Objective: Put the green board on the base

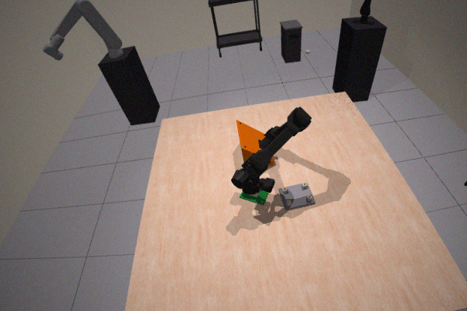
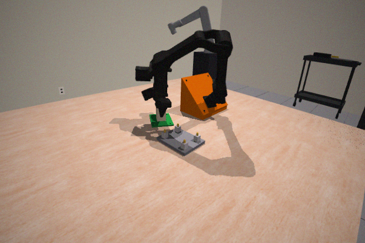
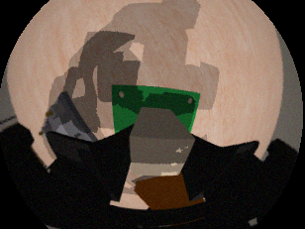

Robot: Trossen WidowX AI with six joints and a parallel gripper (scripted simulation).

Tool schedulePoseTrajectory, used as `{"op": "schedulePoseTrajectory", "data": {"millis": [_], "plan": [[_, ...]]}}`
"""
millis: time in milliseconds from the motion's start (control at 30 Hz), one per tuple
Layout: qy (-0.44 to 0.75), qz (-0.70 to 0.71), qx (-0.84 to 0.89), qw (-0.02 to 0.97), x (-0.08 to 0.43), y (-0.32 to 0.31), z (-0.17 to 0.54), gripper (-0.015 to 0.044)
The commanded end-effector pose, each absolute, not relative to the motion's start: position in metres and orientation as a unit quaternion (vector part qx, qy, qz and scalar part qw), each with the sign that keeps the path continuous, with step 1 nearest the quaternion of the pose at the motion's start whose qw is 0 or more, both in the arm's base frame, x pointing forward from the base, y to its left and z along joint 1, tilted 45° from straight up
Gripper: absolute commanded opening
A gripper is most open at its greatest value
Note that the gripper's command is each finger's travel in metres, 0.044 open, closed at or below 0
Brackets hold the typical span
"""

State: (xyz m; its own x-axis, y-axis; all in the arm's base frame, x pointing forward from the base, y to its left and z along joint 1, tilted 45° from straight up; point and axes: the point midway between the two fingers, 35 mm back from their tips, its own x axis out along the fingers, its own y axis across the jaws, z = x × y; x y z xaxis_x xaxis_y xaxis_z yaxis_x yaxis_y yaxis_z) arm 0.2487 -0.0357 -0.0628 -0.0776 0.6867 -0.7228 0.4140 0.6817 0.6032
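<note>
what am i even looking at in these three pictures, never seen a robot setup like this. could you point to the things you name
The machine is one black jointed arm [image 1: 281, 140] [image 2: 184, 47]. Its fingers [image 1: 256, 190] [image 2: 161, 112] point down and are closed on the grey handle [image 2: 160, 115] [image 3: 160, 150] of a green board [image 1: 247, 196] [image 2: 153, 121] [image 3: 123, 110].

The top picture looks down from high up; the exterior one looks across the table from the side; the wrist one comes from a camera on the arm, looking past the fingers.

Beside the board sits a grey base [image 1: 297, 193] [image 2: 182, 138] [image 3: 66, 120] with four posts, each tipped with a gold pin. The orange wedge [image 1: 248, 139] [image 2: 191, 92] stands by the arm's foot. The board is not on the base. I can't tell if it touches the table.
</note>
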Motion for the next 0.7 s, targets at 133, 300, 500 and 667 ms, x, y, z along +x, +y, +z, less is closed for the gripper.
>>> {"op": "schedulePoseTrajectory", "data": {"millis": [133,300,500,667], "plan": [[0.724,0.108,0.390,0.559,0.248,-0.041,-0.063,0.0000],[0.723,0.103,0.392,0.559,0.249,-0.048,-0.059,0.0000],[0.724,0.105,0.390,0.560,0.251,-0.057,-0.049,0.0000],[0.724,0.108,0.388,0.560,0.253,-0.065,-0.040,0.0000]]}}
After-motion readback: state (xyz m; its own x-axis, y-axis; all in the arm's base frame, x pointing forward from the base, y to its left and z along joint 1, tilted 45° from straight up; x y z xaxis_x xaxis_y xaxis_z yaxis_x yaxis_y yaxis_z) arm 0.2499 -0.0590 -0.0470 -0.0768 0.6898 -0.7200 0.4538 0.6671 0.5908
